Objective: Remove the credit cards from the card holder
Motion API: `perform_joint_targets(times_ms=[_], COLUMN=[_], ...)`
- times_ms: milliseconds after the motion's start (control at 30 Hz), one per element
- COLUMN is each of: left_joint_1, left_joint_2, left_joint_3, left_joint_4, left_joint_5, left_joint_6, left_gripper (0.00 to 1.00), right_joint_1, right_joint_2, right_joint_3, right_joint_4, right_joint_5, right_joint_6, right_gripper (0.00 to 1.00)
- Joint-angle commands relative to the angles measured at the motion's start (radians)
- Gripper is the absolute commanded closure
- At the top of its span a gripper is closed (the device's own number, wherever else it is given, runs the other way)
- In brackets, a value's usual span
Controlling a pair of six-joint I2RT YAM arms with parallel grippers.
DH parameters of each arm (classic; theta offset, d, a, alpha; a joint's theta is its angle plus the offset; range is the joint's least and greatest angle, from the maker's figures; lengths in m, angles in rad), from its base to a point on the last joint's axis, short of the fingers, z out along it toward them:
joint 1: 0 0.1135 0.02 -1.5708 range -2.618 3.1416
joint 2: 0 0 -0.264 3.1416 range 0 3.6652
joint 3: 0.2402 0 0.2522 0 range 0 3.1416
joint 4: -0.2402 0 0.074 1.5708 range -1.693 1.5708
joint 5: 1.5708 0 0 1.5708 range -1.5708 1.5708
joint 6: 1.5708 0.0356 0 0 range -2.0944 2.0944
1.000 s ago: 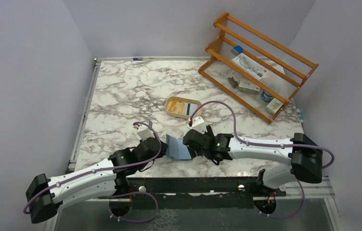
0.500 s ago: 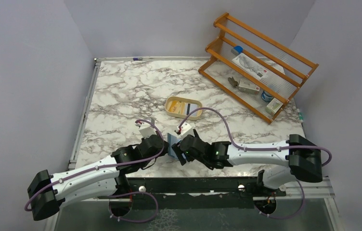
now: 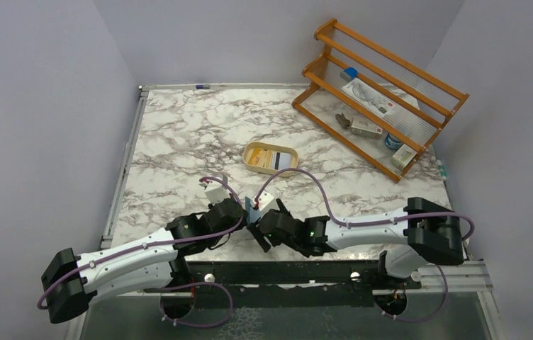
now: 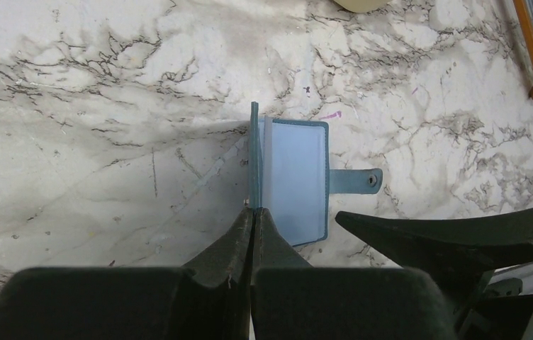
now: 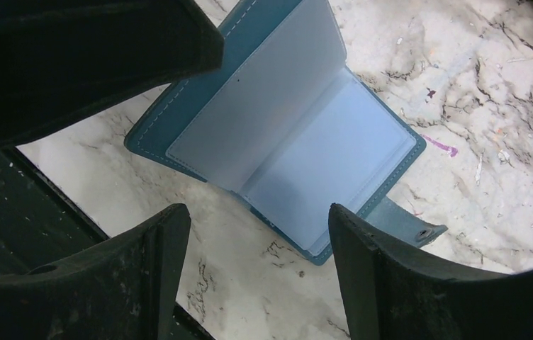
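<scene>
From above, the left arm (image 3: 129, 258) and right arm (image 3: 363, 227) reach inward and meet near the front edge of the marble worktop (image 3: 178, 142). A sliver of the teal card holder (image 3: 251, 208) shows between their tips, though it is too small here to tell how it is gripped. Behind it sits a tan oval dish (image 3: 258, 149) with what look like the credit cards (image 3: 273, 160) lying in it, one yellow-orange and one pale with a dark stripe. A wooden rack (image 3: 380, 92) stands at the back right. In the left wrist view, the left claw (image 4: 253, 216) is pinched tight on one cover of the card holder, holding it upright on edge. The other cover lies flat on the worktop, pale blue pocket up and its snap tab (image 4: 357, 180) pointing away from the spine. In the right wrist view, the right claw (image 5: 256, 219) is spread wide, its fingers (image 5: 384, 276) just above the open card holder and apart from it.
</scene>
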Motion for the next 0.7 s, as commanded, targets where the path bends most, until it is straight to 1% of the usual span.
perform_joint_targets(times_ms=[0,133,333,500,667], left_joint_1=[0.002,0.002,0.002,0.002,0.002], left_joint_2=[-0.004,-0.012,-0.012,-0.014,-0.018], left_joint_3=[0.035,0.034,0.032,0.030,0.028], left_joint_4=[-0.037,-0.042,-0.042,-0.042,-0.042], left_joint_5=[-0.047,-0.044,-0.041,-0.040,-0.041], left_joint_6=[-0.052,-0.052,-0.052,-0.053,-0.052], left_gripper=[1.00,1.00,1.00,1.00,1.00], right_joint_1=[0.013,0.013,0.013,0.013,0.016], right_joint_2=[0.029,0.045,0.054,0.046,0.012], right_joint_3=[-0.019,-0.024,-0.031,-0.042,-0.095], right_joint_4=[0.049,0.081,0.104,0.145,0.196], right_joint_5=[0.075,0.164,0.244,0.198,0.124], right_joint_6=[0.011,0.045,0.078,0.063,0.035], right_gripper=[0.23,0.23,0.23,0.23,0.23])
